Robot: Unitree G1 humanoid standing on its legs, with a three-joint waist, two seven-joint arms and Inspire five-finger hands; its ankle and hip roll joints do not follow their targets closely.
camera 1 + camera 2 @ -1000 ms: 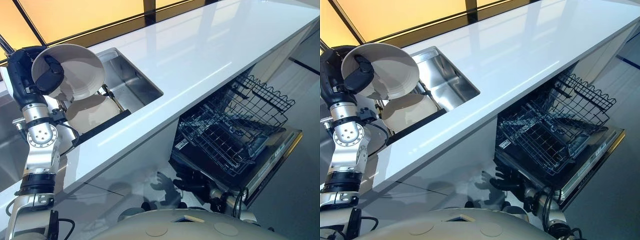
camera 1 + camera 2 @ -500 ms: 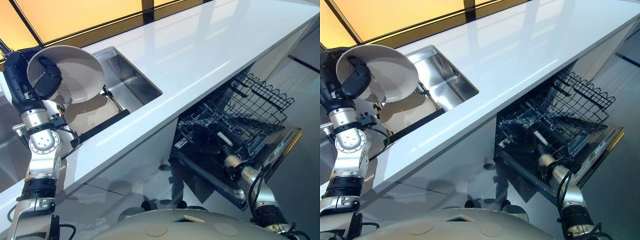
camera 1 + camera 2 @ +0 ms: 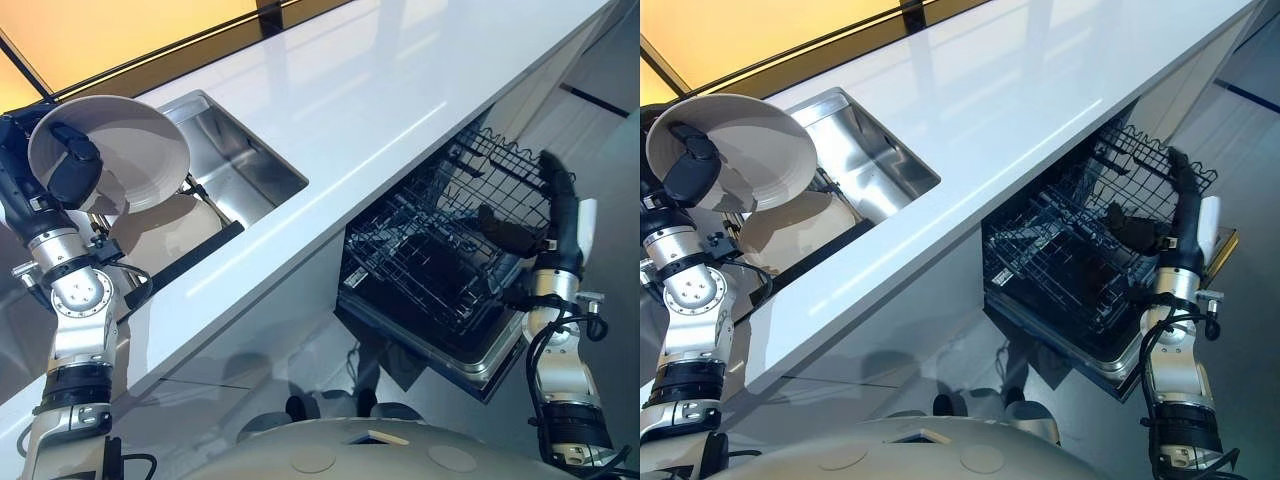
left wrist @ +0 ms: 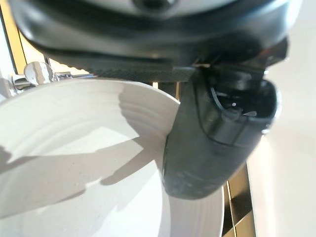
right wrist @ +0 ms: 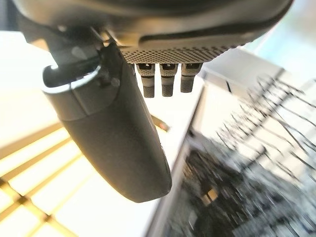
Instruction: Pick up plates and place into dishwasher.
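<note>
Plate (image 3: 165, 232) in sink (image 3: 240, 165); dishwasher rack (image 3: 440, 265) plateless.

We see the lower plate (image 3: 165, 232) partly hidden behind the held plate (image 3: 120, 150) and the counter (image 3: 400, 90) edge; the dishwasher rack (image 5: 247, 168) is blurred in the right wrist view.

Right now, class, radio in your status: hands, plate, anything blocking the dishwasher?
Left hand shut on plate, held above sink. Right hand open, raised beside dishwasher rack. Second plate in sink. Rack pulled out, nothing blocking.
</note>
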